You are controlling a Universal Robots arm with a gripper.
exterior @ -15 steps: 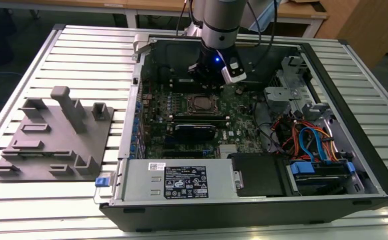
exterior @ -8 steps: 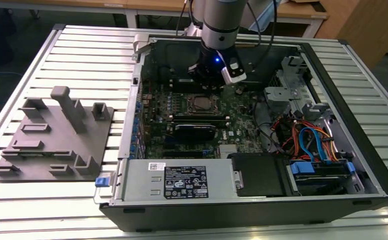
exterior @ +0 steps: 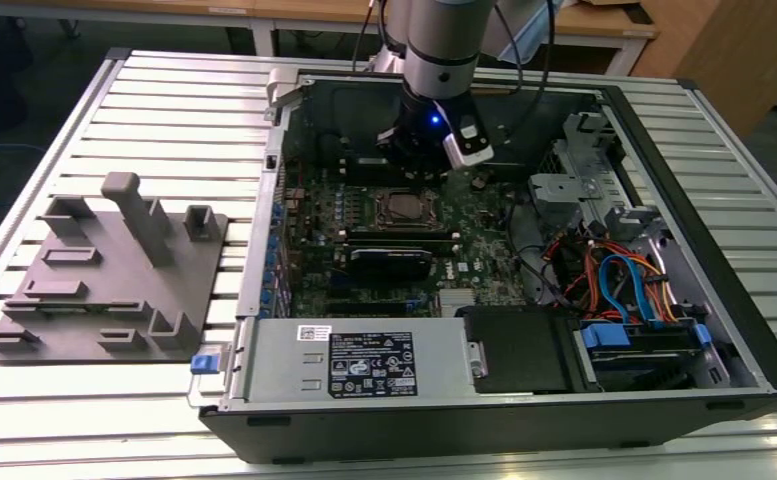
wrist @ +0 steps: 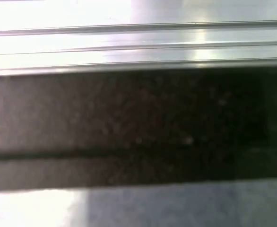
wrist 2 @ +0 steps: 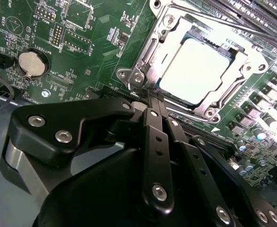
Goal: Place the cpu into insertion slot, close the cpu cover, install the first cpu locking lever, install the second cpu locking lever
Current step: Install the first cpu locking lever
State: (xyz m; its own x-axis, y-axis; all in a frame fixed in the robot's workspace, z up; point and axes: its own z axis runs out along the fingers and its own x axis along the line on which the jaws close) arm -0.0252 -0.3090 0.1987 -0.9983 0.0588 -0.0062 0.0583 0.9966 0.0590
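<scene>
Closest to us in the second wrist view are the black link arms of the gripper [wrist 2: 152,97]. Its two fingers are drawn together until they meet, and we see nothing caught between them. Their tips rest at the edge of the cpu cover [wrist 2: 150,49], near one of its corners; we cannot tell whether they press on it. The cover lies flat over the insertion slot [exterior: 377,206], and through its cut-out centre we see the bright metal top of the cpu [wrist 2: 197,71], seated squarely inside. A thin metal locking lever [wrist 2: 233,21] runs along the cover's far side. All of this sits on the green motherboard [wrist 2: 96,42], which also carries a round coin battery [wrist 2: 32,63] well apart from the socket. In the exterior view the arm reaches down into the open computer case [exterior: 495,425], to the cpu socket. The case lies on a slatted metal worktop [exterior: 95,420], with a grey fixture tray [exterior: 108,270] beside it toward the exterior view's left.
</scene>
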